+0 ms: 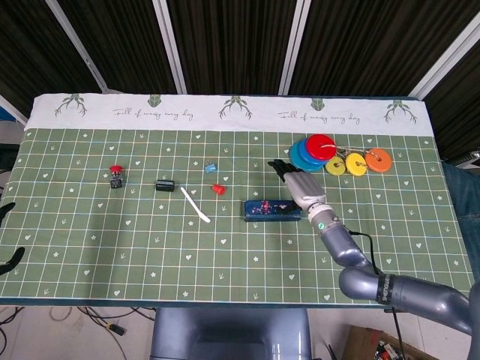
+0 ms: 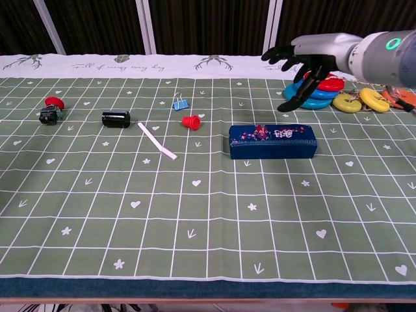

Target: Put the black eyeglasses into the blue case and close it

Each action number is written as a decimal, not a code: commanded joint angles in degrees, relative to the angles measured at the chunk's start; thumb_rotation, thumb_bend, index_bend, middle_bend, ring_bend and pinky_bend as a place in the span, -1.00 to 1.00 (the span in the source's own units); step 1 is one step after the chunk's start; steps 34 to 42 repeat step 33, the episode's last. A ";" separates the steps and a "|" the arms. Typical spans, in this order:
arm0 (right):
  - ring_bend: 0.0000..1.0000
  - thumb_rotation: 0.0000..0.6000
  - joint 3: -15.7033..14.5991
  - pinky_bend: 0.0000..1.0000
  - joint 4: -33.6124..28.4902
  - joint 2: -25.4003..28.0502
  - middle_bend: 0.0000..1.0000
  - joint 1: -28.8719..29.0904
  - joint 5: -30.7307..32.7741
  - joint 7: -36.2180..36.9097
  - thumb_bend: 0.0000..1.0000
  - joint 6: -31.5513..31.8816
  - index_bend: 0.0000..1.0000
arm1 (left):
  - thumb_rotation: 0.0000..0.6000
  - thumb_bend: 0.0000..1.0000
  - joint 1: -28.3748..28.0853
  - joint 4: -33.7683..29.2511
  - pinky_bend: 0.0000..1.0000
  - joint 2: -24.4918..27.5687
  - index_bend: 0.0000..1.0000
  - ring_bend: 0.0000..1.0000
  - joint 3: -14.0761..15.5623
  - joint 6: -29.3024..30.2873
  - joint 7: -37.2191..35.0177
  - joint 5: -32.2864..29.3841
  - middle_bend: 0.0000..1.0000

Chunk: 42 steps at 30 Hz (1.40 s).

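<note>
While the blue case lies shut near the middle right of the green cloth, the right hand hangs above and behind it, apart from it, with its fingers spread wide and holding nothing. In the head view that hand shows just right of the frame's center, above the right end of the case. The black eyeglasses cannot be seen in either view. The left hand does not clearly show in either view. Behind the right hand, at the upper right of the chest view, sits a stack of colored rings. Left of the case lie a small red cap, a white strip, a blue binder clip, a black cylinder and, far left, a red-topped button.
</note>
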 commanded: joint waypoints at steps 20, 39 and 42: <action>-0.83 1.00 -22.55 -0.63 -11.92 16.22 -0.96 -41.44 -44.54 8.14 -0.51 48.64 -1.00 | 1.00 -0.45 0.27 0.41 -1.00 -0.87 -0.84 -1.00 0.25 1.57 0.64 1.80 -1.00; -0.84 1.00 -18.54 -0.63 -6.20 10.79 -0.96 -47.01 -45.48 3.20 -0.51 56.24 -1.00 | 1.00 -0.45 -0.21 0.79 -1.00 -1.27 -0.84 -1.00 0.06 1.57 0.96 2.44 -1.00; -0.84 1.00 -18.54 -0.63 -6.20 10.79 -0.96 -47.01 -45.48 3.20 -0.51 56.24 -1.00 | 1.00 -0.45 -0.21 0.79 -1.00 -1.27 -0.84 -1.00 0.06 1.57 0.96 2.44 -1.00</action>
